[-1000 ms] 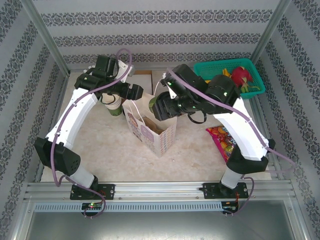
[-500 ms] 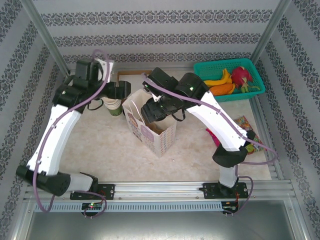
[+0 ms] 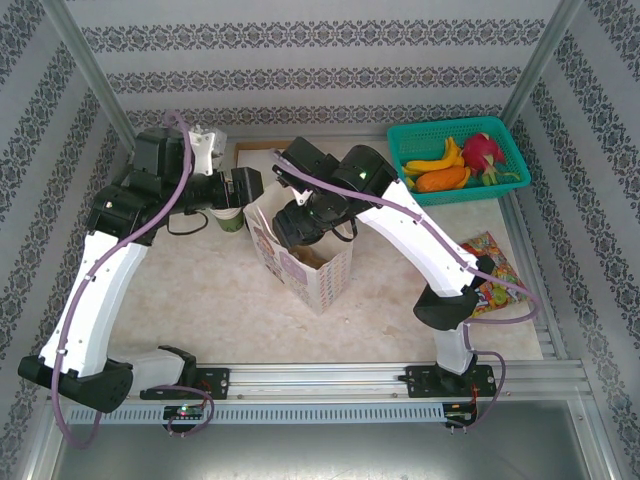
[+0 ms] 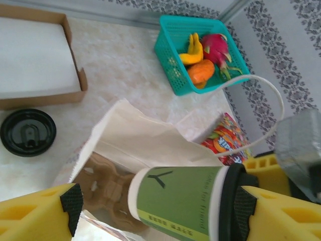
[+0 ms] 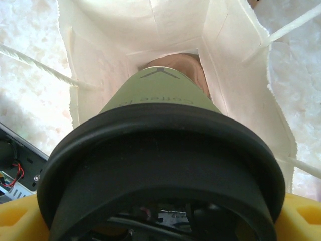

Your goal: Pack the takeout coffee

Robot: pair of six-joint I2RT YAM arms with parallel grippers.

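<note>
- Takeout coffee [image 5: 160, 95]: hanging base-first over the mouth of the open paper bag [image 5: 235, 60], at centre of the top view; not yet resting inside.
- Right gripper [image 3: 296, 224]: clamping the cup near its black lid [image 5: 160, 150].
- Left gripper [image 3: 250, 190]: moving with jaws apart beside the bag's upper-left rim, gripping nothing.
- Hazard: base snagging a cord handle [image 5: 30, 59] or bag wall, tipping the bag.
- Hazard: cup missing the brown carrier [image 4: 105, 186] below, toppling and leaking.
- Hazard: crowded arms knocking together.

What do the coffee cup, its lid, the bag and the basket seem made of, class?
Cup: matte printed paper, probably. Lid: black plastic, slight sheen. Bag: thin white paper, creased folds. Basket: teal plastic, moulded mesh.
</note>
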